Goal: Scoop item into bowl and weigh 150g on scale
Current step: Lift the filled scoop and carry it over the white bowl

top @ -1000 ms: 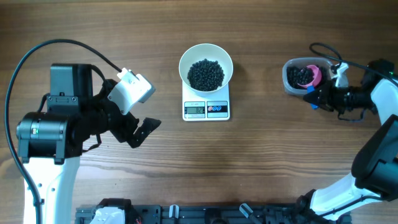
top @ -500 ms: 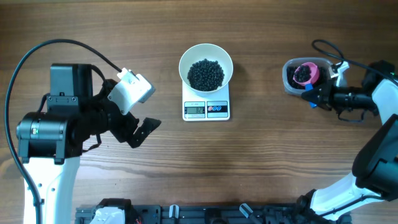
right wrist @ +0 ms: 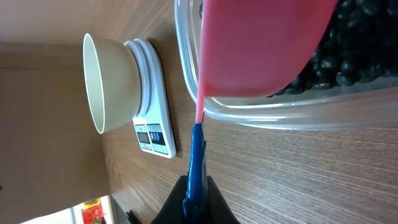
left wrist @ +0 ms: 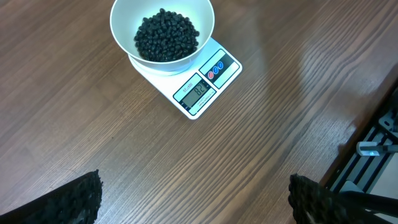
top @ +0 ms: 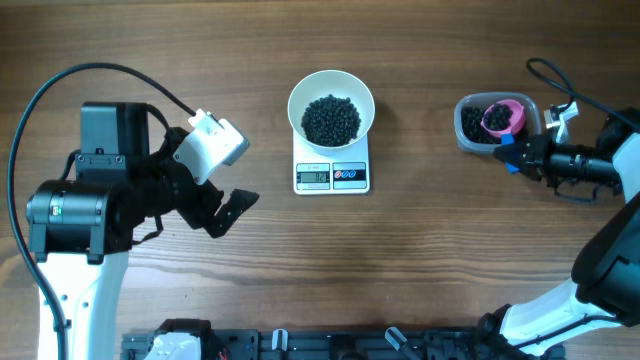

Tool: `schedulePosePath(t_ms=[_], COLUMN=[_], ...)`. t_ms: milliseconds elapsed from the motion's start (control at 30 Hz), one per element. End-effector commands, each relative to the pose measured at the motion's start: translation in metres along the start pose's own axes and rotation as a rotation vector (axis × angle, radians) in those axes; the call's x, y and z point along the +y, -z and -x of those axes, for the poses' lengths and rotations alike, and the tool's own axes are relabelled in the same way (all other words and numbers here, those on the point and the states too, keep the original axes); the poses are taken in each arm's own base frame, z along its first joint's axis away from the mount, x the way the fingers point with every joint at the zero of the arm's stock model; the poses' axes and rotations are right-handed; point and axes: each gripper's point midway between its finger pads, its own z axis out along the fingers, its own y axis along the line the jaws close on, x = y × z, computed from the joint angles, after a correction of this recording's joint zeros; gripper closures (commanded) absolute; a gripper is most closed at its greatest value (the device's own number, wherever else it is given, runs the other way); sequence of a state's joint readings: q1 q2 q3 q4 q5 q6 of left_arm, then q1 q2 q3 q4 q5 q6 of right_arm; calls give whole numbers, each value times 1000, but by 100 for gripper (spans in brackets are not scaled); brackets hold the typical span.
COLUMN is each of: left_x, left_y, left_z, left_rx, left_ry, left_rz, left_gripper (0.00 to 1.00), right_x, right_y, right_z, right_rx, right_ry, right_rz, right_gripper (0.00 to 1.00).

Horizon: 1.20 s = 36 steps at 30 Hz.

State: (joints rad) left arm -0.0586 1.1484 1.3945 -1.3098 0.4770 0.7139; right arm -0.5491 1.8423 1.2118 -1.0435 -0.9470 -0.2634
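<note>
Black beans (top: 331, 119) heaped loose in the white bowl (top: 298, 98), heap well below the rim. Bowl seated on the small white scale (top: 331, 176), covering its far part; grey display and three round buttons exposed along the near edge, digits too small to read. Further right on the wooden desk (top: 420, 250), well apart from the scale, a clear plastic tub (top: 462, 128) with more of the same beans. Pink scoop (top: 503, 117) within the tub's outline, over the beans; contact with them not clear. Blue handle (top: 504, 152) out past the tub's rim. Right end effector (top: 516, 156) pressed together on that handle, pinching the scoop. Left end effector (top: 228, 212) left of the scale, apart from everything, fingers spread wide, nothing between them, bare desk below.
</note>
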Motion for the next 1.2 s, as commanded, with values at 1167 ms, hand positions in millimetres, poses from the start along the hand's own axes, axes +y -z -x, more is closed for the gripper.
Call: schedulePosePath(t_ms=[1167], left_x=[2], left_y=[4], left_z=[5], left_rx=[-16], left_ry=[-14], left_rz=[5], left_gripper=[0], right_x=[146], right_y=[-49], right_z=[16], right_rx=[71], right_ry=[178], right_rz=[414], right_gripper=[96])
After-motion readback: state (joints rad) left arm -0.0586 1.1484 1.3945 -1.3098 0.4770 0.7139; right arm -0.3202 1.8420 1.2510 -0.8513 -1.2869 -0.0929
